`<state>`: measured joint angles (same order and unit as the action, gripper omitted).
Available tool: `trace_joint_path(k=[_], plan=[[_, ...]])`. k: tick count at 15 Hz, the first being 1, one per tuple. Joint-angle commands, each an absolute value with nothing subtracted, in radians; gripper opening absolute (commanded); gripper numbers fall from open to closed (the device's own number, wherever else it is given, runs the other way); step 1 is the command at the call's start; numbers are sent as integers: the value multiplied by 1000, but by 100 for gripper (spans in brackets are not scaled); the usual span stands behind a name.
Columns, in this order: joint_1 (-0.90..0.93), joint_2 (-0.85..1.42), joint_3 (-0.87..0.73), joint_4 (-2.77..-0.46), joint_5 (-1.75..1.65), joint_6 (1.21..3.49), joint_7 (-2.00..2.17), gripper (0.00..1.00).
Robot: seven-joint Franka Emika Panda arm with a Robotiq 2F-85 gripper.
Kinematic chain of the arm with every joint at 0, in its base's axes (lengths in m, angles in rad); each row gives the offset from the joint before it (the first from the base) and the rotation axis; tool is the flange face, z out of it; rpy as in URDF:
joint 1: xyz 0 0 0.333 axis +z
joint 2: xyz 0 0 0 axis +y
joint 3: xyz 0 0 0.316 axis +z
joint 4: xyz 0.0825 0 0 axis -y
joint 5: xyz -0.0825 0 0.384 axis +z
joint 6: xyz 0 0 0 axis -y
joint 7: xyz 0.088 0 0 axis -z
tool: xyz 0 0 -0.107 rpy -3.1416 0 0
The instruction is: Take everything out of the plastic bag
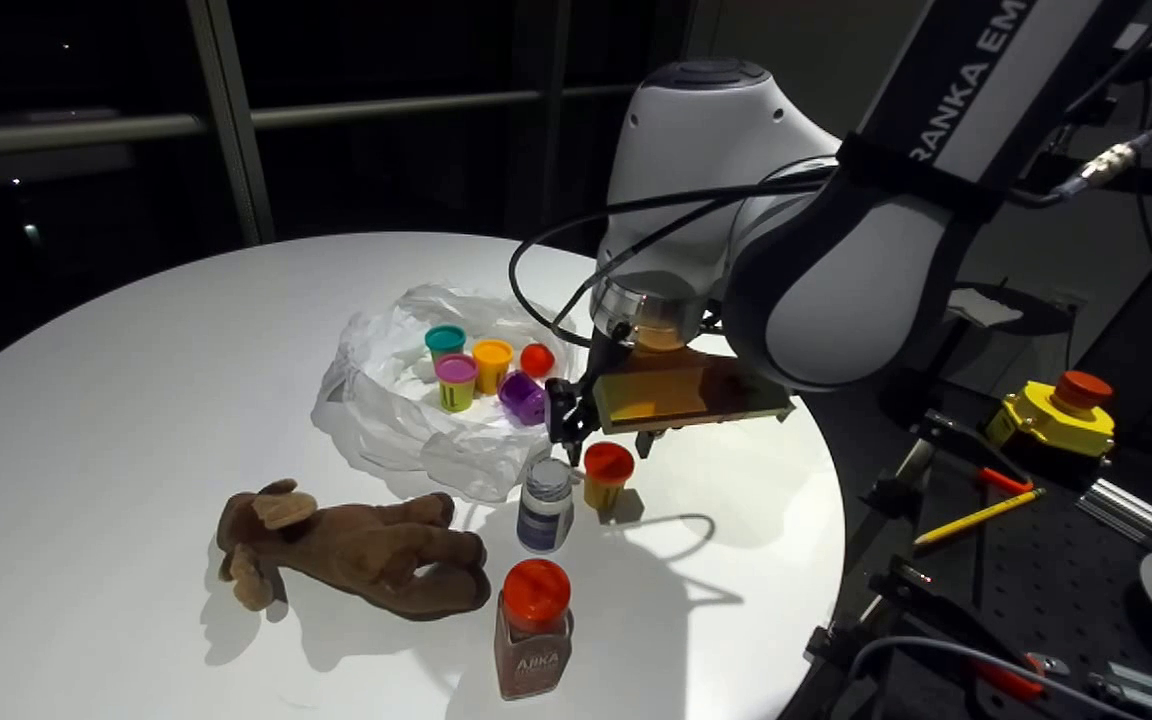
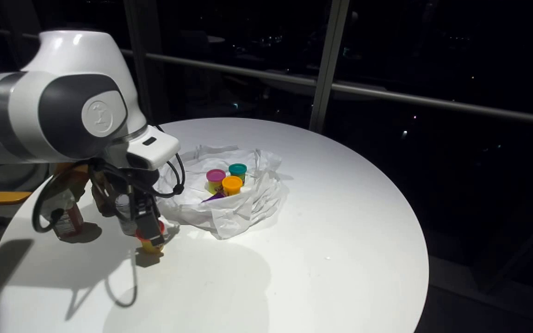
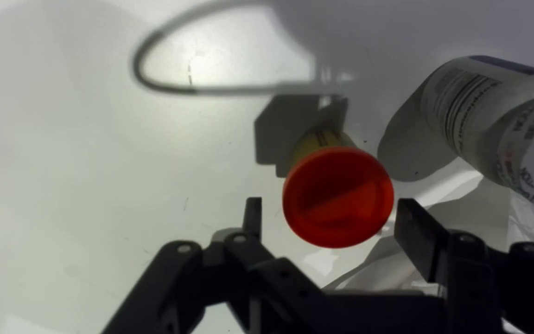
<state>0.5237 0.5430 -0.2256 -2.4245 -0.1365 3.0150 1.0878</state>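
The jaws stand wide, the red-lidded cup (upright on the counter) between them; the plastic bag lies near them.

I've got the arm bent, the gripper pointing down beneath the wrist, its two fingers spread apart.

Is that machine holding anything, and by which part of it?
Nothing is held: the gripper is open, with a gap showing beside the red-lidded cup.

both exterior views: raised, facing windows, sharing table, bag | wrist: close, downward
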Motion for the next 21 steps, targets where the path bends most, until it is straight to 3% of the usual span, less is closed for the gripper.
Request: trace_joint_path(k=[1, 4, 9, 16, 21], plan=[[547, 458, -251, -2466, -78, 3020, 1077, 100], [557, 404, -280, -2428, -84, 2967, 1071, 100], [450, 380, -187, -2272, -86, 2803, 996, 100], [299, 552, -46, -1976, -5, 2641, 971, 100], [297, 703, -50, -1833, 19, 2607, 1006, 100]])
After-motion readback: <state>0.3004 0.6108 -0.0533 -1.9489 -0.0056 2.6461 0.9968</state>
